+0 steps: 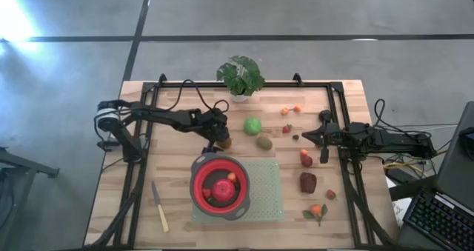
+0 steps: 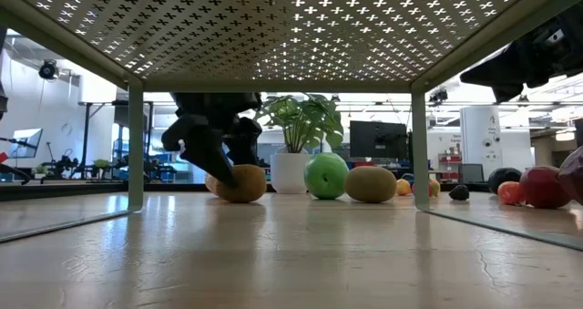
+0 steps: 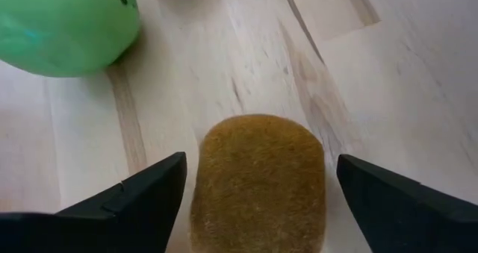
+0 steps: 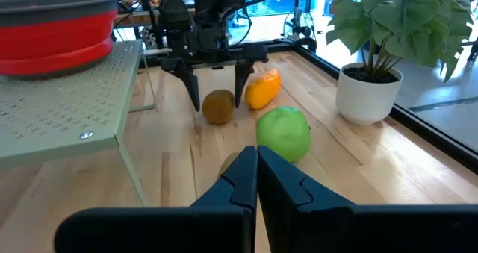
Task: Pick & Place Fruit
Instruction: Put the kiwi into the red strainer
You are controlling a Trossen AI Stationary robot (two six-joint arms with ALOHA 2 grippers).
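A brown kiwi (image 3: 258, 182) lies on its side on the wooden table, left of the green ball (image 1: 253, 125). My left gripper (image 3: 258, 163) slants down over the kiwi, open. One finger (image 4: 196, 96) stands on each side of the kiwi with a narrow gap, touching nothing. An orange elongated piece (image 4: 263, 89) lies just behind the kiwi. A second kiwi (image 1: 264, 142) rests right of the ball. The dark-red lump (image 1: 307, 182) and small red and orange pieces lie toward the right. My right gripper (image 1: 305, 136) waits shut at the right.
A red bowl (image 1: 197, 188) holding a red apple (image 1: 221, 188) sits on a pale green perforated stand (image 1: 265, 195) at the near middle. A potted plant (image 1: 241, 77) stands at the far edge. A pale-handled knife (image 1: 159, 205) lies near left. Black frame rails run along both sides.
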